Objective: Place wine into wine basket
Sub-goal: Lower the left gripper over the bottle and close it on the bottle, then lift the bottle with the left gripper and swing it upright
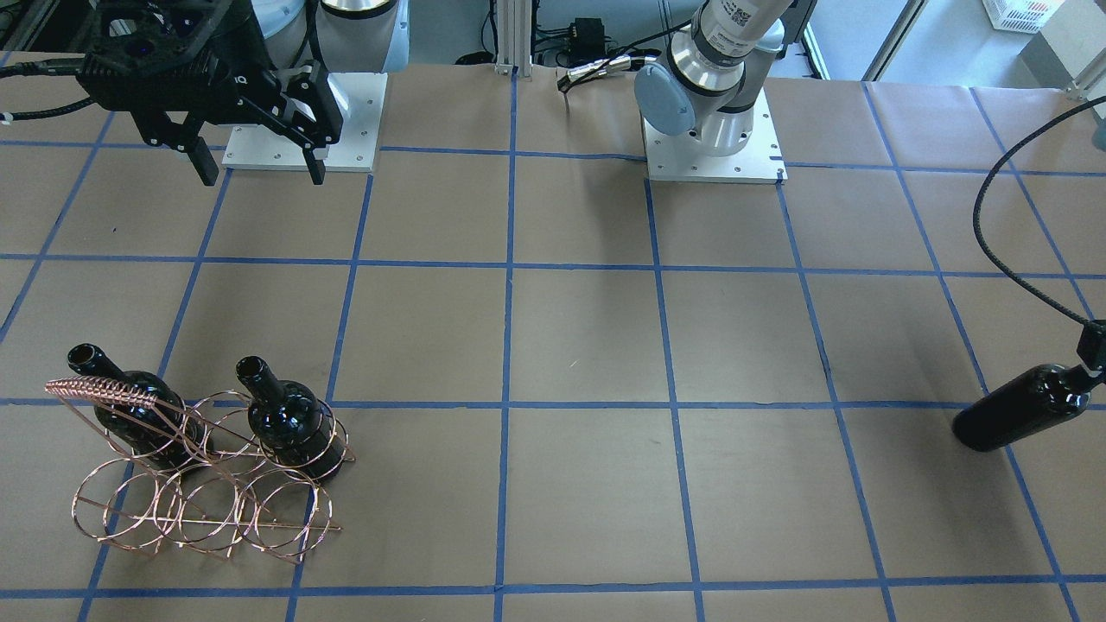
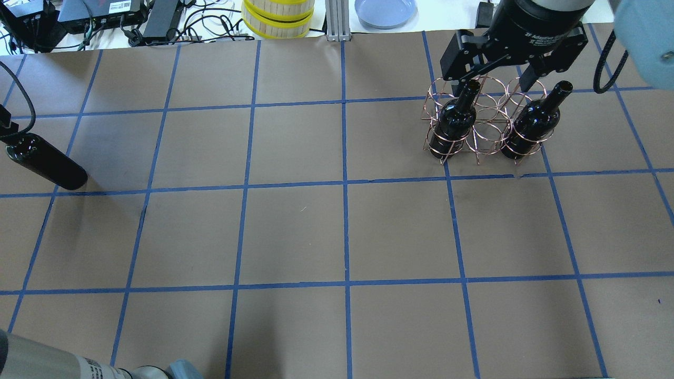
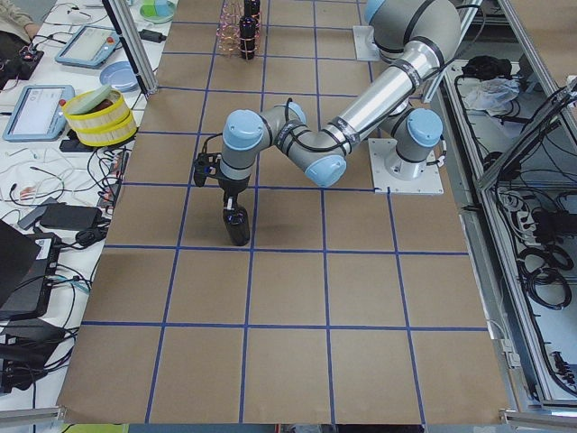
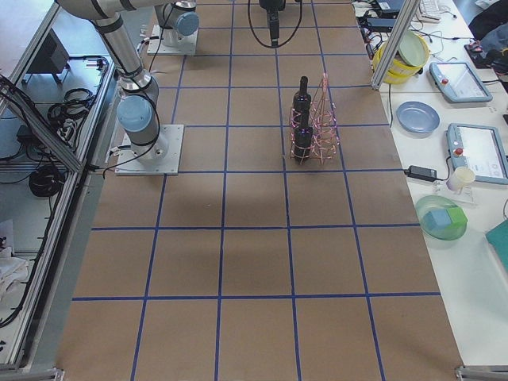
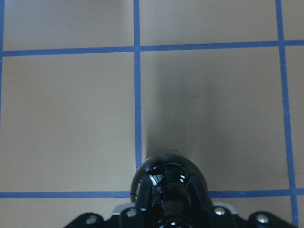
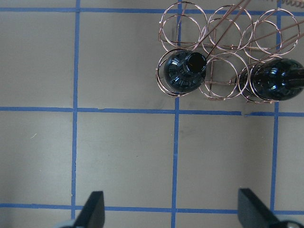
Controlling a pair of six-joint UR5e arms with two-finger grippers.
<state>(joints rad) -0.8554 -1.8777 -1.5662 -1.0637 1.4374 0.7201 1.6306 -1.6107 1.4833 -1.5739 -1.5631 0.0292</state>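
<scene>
The wine (image 1: 1020, 419), well apart from the wine basket (image 1: 207, 492), is likely heavy, slick, breakable glass, best held under the lip of its neck, where the left gripper (image 5: 168, 213) has its fingers closed, while the right gripper (image 1: 259, 168) holds its fingers wide.

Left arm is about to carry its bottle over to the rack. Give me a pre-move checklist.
1. Left gripper shut on the neck of the glossy near-black glass wine bottle: ok.
2. Bottle base off the brown papered table: cannot tell.
3. Copper thin-wire basket upright: ok.
4. Empty ring between its two loaded bottles: ok.
5. Right gripper open, on the basket's robot side, not over its rings: ok.
</scene>
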